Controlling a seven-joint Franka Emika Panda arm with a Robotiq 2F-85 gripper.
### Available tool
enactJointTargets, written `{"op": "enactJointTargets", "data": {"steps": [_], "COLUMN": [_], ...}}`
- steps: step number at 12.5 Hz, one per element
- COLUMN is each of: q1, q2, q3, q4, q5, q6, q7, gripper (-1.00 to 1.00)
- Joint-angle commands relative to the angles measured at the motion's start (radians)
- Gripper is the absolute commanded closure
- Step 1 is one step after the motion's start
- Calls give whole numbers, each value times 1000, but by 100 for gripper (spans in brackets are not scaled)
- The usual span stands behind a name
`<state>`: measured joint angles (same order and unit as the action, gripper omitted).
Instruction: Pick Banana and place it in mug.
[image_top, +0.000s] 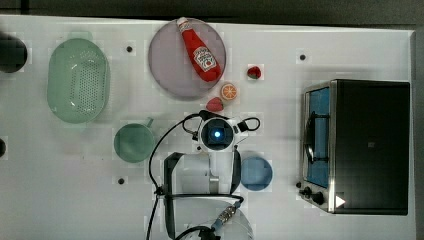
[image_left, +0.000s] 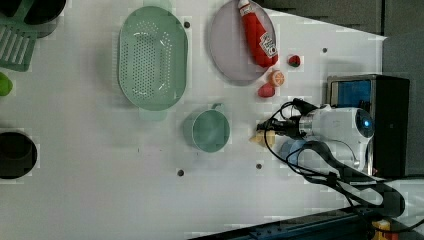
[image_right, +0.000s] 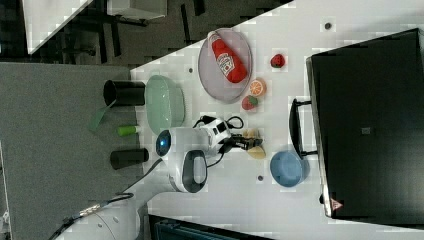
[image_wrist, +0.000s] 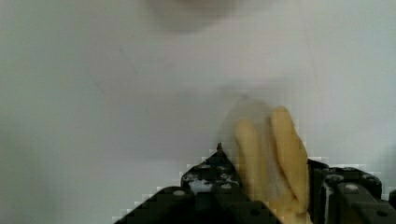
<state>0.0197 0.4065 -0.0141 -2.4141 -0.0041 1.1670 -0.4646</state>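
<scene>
We see the claw (image_wrist: 268, 186) with its two black fingers (image_wrist: 210, 179) closed against either side of the banana (image_wrist: 273, 158), which lies low on the white table (image_left: 100, 200). In the left view the banana (image_left: 262, 137) sits just beside the teal mug (image_left: 209, 130), on the left view's right of it, apart from its rim. Beyond the banana lie a blue cup (image_top: 256, 173), an orange slice (image_top: 229, 91) and a plate (image_top: 167, 65) bearing a ketchup bottle (image_top: 200, 50). A green basket (image_top: 77, 80) stands beyond the mug.
</scene>
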Motion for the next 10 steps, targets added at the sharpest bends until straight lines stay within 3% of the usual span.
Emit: {"op": "enactJointTargets", "data": {"steps": [1, 3, 7, 10], "q1": [-20, -20, -18, 2], "q2": [-94, -196, -477, -591], "q3": [-10, -10, -7, 51], "q4": [2, 15, 186, 274], "q5": [-1, -1, -2, -1], "q6": [2, -85, -635, -776], "q7": [-24, -24, -24, -4], "gripper": [37, 37, 37, 37]}}
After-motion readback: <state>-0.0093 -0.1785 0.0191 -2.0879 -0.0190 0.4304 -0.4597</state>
